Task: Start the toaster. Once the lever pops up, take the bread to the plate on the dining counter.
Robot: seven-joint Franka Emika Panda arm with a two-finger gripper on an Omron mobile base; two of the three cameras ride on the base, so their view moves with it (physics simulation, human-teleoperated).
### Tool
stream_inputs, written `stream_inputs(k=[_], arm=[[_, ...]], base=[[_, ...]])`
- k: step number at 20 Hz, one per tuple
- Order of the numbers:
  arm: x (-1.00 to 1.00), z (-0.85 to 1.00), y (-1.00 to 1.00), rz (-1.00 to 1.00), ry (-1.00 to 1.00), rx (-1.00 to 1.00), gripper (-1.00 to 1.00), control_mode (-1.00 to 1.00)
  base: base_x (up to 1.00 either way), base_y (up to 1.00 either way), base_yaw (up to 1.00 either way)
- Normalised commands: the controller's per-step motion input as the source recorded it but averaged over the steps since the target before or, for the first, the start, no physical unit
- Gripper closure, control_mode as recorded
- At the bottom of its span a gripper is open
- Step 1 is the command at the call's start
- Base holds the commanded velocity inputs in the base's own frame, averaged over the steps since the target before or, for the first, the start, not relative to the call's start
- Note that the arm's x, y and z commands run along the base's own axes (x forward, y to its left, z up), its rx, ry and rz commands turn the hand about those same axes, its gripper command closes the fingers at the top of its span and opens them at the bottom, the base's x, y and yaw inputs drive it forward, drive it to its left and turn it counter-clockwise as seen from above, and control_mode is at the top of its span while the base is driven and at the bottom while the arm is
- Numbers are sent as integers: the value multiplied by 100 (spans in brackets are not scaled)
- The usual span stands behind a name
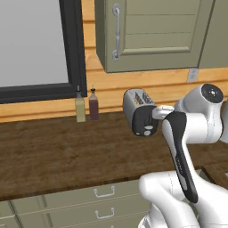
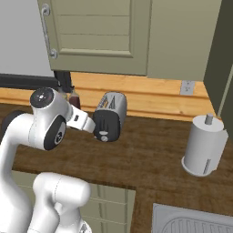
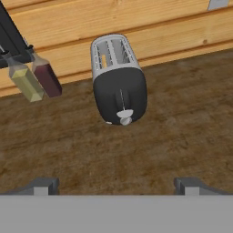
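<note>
The tool [image 3: 116, 184] is hanging with jaws spread wide and empty, short of the toaster [image 3: 118, 82], which is standing on the wooden bench [image 3: 182, 136] near the wall. Its lever [image 3: 124, 113] is probably stiff and springy, already pressed down. The bread [image 3: 104, 61] is peeking from a slot: light, crumbly, best pinched by its edge.

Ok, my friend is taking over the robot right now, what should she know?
Gripper: open and holding nothing, aimed at the toaster's black end from a little way back.
Toaster: on the brown wood counter by the wall, two bottles beside it. Something tan shows in one slot, likely the bread.
Done: the arm is lined up with the toaster; the lever is already down.
Left: wait for the lever to pop up, take the bread out, carry it to the plate on the dining counter.
</note>
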Motion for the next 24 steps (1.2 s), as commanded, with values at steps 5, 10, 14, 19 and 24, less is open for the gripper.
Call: stream_inputs(k=[5, 10, 14, 19, 24], arm=[[0, 0, 0, 0, 0, 0, -100, -100], [0, 0, 0, 0, 0, 0, -100, -100], [0, 0, 0, 0, 0, 0, -100, -100], [0, 0, 0, 0, 0, 0, -100, -100], [0, 0, 0, 0, 0, 0, -100, -100]], base=[[0, 0, 0], [0, 0, 0], [0, 0, 0], [0, 0, 0], [0, 0, 0]])
